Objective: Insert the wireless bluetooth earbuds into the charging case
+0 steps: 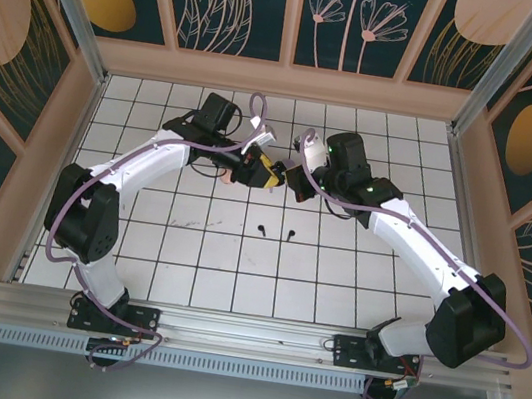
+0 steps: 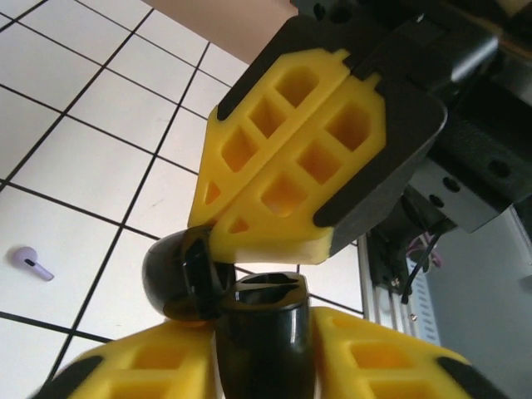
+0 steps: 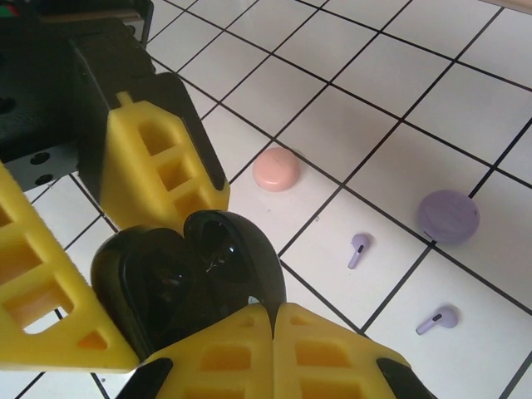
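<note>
charging case in left claw

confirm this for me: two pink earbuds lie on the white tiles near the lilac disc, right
Not quite. The two earbuds lying on the tiles near the lilac disc are lilac, not pink. The right wrist view shows it.

Bright, even light, soft shadows — nearest fingers blurred
</note>
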You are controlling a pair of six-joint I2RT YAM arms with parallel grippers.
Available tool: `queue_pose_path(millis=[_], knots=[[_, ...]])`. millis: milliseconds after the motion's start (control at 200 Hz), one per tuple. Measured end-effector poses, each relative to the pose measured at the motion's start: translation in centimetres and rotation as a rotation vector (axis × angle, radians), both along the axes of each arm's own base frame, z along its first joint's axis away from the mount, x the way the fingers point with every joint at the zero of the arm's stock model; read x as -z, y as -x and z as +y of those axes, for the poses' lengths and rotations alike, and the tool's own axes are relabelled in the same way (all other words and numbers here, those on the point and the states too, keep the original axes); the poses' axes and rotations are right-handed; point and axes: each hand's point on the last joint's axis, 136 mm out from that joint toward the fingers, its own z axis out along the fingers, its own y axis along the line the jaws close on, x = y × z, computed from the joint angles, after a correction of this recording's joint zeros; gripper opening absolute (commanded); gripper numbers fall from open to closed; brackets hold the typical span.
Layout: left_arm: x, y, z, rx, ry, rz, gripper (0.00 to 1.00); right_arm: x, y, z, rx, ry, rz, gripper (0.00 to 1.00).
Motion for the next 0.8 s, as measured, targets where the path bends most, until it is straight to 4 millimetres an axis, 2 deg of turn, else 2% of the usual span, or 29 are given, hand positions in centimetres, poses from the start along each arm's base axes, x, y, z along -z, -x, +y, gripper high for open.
queue_pose_path(millis=[205, 245, 315, 385, 450, 515, 716, 801], knots=[[-0.3, -0.2, -0.1, -0.002, 0.013, -0.001, 0.10, -0.2, -0.2, -0.2, 0.012, 0.001, -0.012, 0.00], [-0.3, -0.2, -0.2, -0.003, 0.019, -0.001, 0.09, -0.3, -0.3, -0.2, 0.017, 0.001, -0.017, 0.08], [-0.4, -0.3, -0.3, -0.003, 0.035, -0.004, 0.05, -0.6, -0.4, -0.4, 0.029, -0.002, -0.021, 0.15], [-0.4, -0.3, -0.4, -0.006, 0.052, -0.014, 0.02, -0.7, -0.4, -0.6, 0.041, -0.006, -0.018, 0.32], [-0.5, -0.2, -0.3, -0.015, 0.063, -0.021, 0.00, -1.2, -0.6, -1.0, 0.064, -0.016, -0.018, 0.43], [-0.8, -0.4, -0.3, -0.031, 0.077, -0.043, 0.00, -2.2, -0.4, -1.4, 0.078, -0.040, -0.026, 0.53], [-2.3, -0.9, 1.0, -0.147, 0.124, -0.137, 0.00, -7.7, 1.3, -3.2, 0.137, -0.174, -0.083, 0.56], [-3.3, -1.5, 2.3, -0.230, 0.148, -0.191, 0.00, -9.2, 2.5, -4.1, 0.165, -0.227, -0.093, 0.56]])
